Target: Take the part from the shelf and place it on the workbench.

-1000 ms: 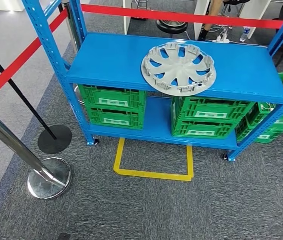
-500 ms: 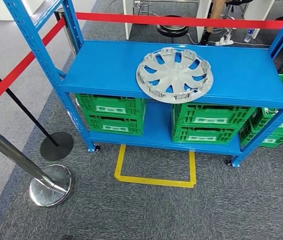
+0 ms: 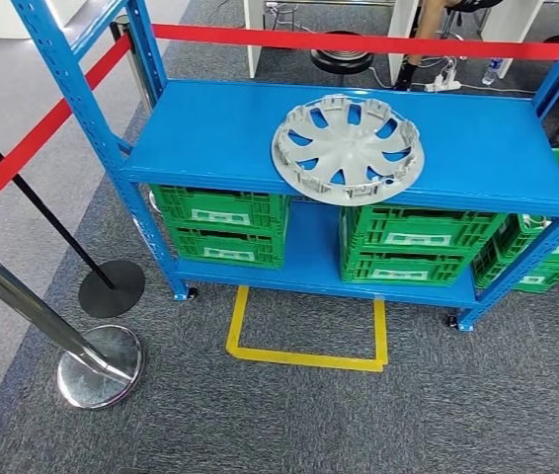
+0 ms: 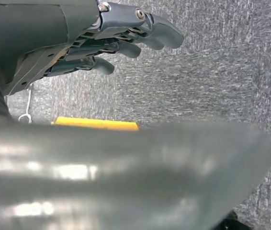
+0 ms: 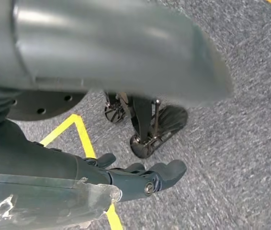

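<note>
A silver-grey wheel cover (image 3: 348, 148) lies flat on the upper board of the blue shelf (image 3: 209, 128), near its middle. My left hand (image 4: 127, 36) hangs over grey carpet with its fingers stretched out and nothing in them. In the right wrist view my right hand (image 5: 141, 177) also hangs above the carpet, fingers extended and holding nothing.
Green crates (image 3: 220, 222) fill the lower shelf board, with more at the right (image 3: 403, 242). A yellow floor outline (image 3: 306, 341) marks the carpet before the shelf. Red barrier tape (image 3: 336, 41) runs behind, and chrome (image 3: 102, 365) and black (image 3: 113, 286) stanchion bases stand at the left.
The whole picture has shifted as the camera moved: the shelf sits slightly lower and more centred than a second ago. The wheel cover has stayed in place on the shelf.
</note>
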### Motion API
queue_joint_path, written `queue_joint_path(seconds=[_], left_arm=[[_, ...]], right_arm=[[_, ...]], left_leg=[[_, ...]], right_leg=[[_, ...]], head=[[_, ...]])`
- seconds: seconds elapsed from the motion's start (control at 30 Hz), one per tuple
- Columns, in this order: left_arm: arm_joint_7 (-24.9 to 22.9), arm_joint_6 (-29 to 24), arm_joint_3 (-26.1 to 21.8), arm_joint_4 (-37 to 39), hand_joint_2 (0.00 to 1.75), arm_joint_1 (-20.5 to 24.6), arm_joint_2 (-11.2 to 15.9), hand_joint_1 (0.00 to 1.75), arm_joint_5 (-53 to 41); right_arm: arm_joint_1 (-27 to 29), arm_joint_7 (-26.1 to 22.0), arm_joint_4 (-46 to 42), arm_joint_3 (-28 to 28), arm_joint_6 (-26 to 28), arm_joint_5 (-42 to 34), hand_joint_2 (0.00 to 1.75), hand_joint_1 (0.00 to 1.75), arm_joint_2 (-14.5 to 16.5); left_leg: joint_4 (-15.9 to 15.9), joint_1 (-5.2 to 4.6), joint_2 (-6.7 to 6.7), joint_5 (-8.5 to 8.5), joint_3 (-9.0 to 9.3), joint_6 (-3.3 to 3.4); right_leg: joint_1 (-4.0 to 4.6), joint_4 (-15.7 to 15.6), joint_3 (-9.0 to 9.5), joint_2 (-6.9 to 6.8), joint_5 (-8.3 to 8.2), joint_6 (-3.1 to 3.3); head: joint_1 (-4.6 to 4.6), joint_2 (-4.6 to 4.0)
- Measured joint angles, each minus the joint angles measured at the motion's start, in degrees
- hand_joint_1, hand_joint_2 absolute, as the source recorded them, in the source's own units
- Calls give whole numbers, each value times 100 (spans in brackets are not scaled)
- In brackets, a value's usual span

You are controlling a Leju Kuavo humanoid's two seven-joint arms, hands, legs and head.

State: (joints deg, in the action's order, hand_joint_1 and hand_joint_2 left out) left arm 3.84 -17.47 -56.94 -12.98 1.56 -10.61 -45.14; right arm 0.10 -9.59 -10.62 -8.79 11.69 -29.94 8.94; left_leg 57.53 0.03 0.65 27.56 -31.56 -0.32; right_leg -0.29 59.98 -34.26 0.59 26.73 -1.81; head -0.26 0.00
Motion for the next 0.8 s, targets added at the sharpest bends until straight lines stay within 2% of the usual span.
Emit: queue_joint_path(seconds=[0.8], left_arm=[[-225,1102,3476,-515,0,-638,659,0,2863]], right_arm=[[493,599,-733,455,0,0,0,0,-492]], left_leg=[[-1,0,1,13,30,3]], right_leg=[[0,-14,39,-1,5,-6]], head=[[0,0]])
